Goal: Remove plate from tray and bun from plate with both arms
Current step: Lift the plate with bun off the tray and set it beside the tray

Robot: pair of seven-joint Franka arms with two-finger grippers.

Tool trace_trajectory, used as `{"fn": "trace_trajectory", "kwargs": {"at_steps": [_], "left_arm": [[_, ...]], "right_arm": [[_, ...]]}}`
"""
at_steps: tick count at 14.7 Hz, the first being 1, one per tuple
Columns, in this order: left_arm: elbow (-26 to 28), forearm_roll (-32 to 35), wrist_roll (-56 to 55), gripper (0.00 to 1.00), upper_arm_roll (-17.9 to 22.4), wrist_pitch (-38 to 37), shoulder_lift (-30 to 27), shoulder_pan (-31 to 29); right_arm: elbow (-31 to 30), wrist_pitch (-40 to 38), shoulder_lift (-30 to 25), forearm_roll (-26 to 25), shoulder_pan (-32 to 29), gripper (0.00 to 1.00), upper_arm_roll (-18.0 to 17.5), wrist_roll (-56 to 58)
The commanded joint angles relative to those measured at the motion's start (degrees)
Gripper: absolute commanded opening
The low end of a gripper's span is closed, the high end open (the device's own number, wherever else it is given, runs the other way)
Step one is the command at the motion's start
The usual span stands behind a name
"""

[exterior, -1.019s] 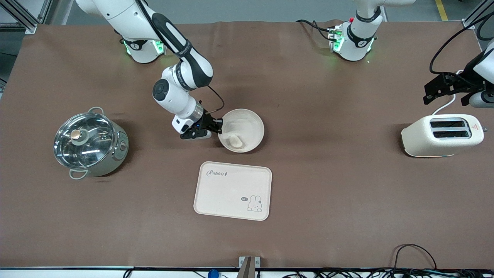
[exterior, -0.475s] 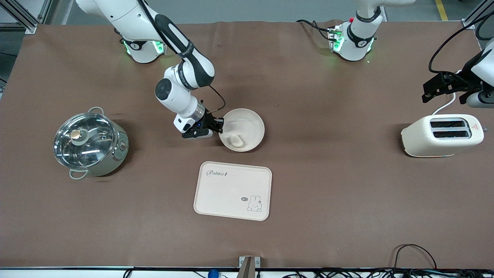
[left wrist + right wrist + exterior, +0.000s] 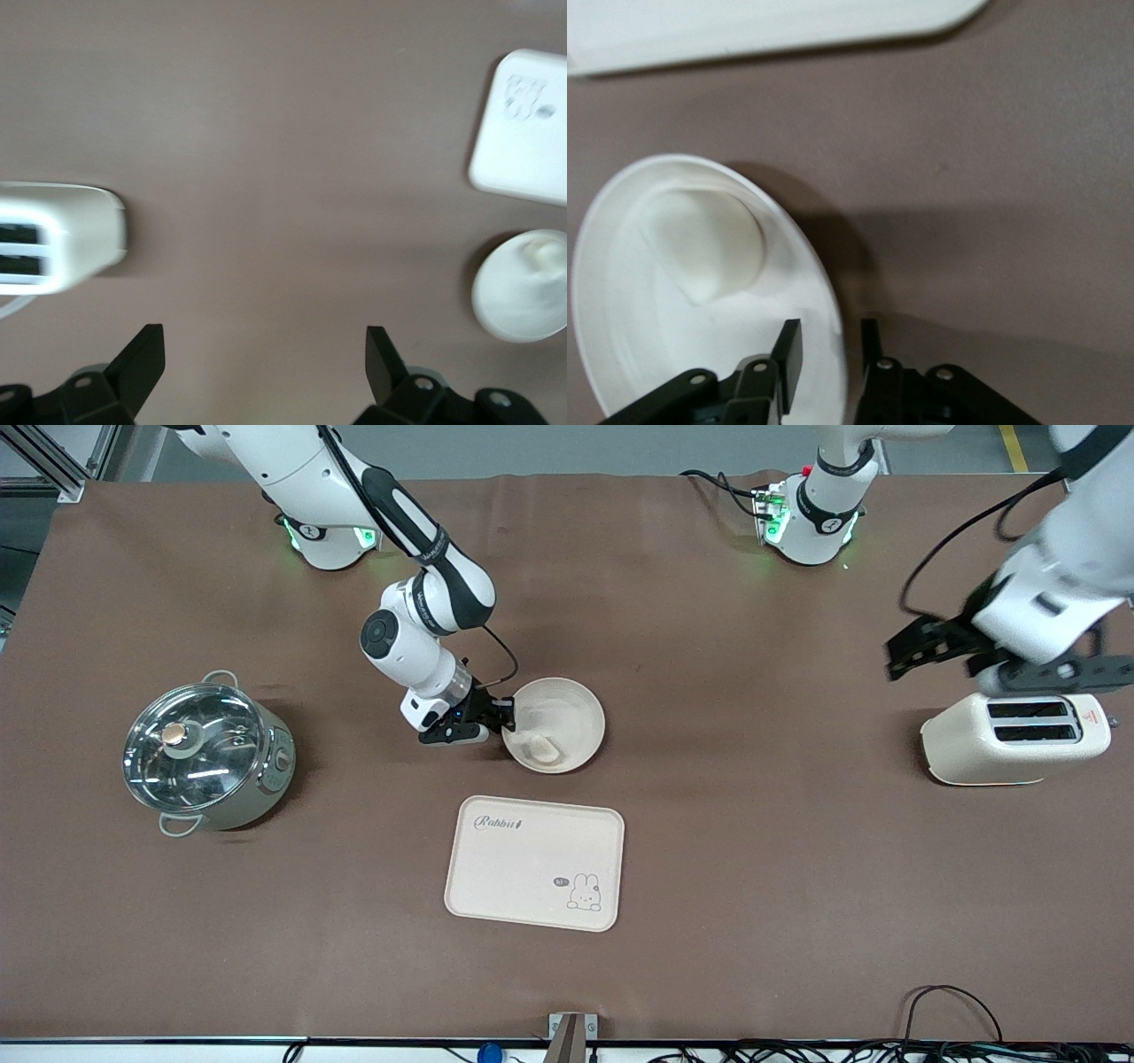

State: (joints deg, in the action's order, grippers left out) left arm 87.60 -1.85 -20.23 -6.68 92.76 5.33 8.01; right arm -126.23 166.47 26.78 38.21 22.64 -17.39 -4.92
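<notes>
Your right gripper (image 3: 507, 716) is opening around the rim of the plate (image 3: 576, 713), which sits farther than the tray (image 3: 534, 863), the bun (image 3: 538, 747) inside. Your left gripper (image 3: 266, 354) hangs spread wide above the toaster (image 3: 1014, 736).

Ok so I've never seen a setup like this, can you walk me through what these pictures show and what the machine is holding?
These are two white robot arms bolted to a brown table. One picture looks down from a high camera facing them; the other two come from cameras on each arm's wrist.

The right gripper is opening around the rim of the plate, one finger inside and one outside. The bun lies in the plate.

The left gripper is open and holds nothing, over the table beside the toaster.

Also on the table: a tray with a rabbit drawing, nearer the front camera than the plate, and a lidded steel pot toward the right arm's end.
</notes>
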Motion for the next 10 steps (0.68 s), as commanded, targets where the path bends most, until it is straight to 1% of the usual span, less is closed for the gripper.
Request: {"fn": "trace_trajectory", "kwargs": {"at_steps": [1,2,3,4,6,8,9,10], "left_arm": [[-0.85,-1.05,-12.60,1.00,-7.00,6.35,6.25,0.08],[-0.94,-0.53,-16.81,1.00,-10.16,9.52,8.53,0.86],[-0.94,-0.27,-21.12,1.00,-11.41,12.42,10.82,2.78],[-0.94,-0.35,-26.30,1.00,-11.60,15.75,12.75,5.58],[-1.11,-0.18,-35.19,1.00,-11.78,23.22,16.54,8.85],[-1.12,2.88,-37.94,1.00,-11.69,26.67,20.49,14.03],[-1.20,4.73,-40.74,1.00,-11.78,28.43,22.77,15.79],[-1.20,5.96,-45.64,1.00,-11.69,31.40,25.40,18.16]], "right_arm": [[-0.07,-4.80,-6.10,1.61,-0.31,0.78,-0.54,-2.72],[0.10,-8.40,-8.73,1.61,-0.75,0.81,-0.19,-2.81],[0.11,-12.27,-11.37,1.61,-2.24,0.91,0.24,-2.81],[0.11,-16.39,-14.01,1.52,-4.86,1.00,0.34,-2.90],[0.11,-27.28,-19.54,0.74,-10.05,1.00,0.51,-2.55],[0.19,-36.52,-24.03,-0.75,-16.89,1.00,0.60,-2.11],[0.72,-41.09,-25.88,-3.46,-20.06,1.00,0.60,-2.11],[2.38,-47.22,-27.81,-9.41,-23.83,1.00,0.51,-1.85]]}}
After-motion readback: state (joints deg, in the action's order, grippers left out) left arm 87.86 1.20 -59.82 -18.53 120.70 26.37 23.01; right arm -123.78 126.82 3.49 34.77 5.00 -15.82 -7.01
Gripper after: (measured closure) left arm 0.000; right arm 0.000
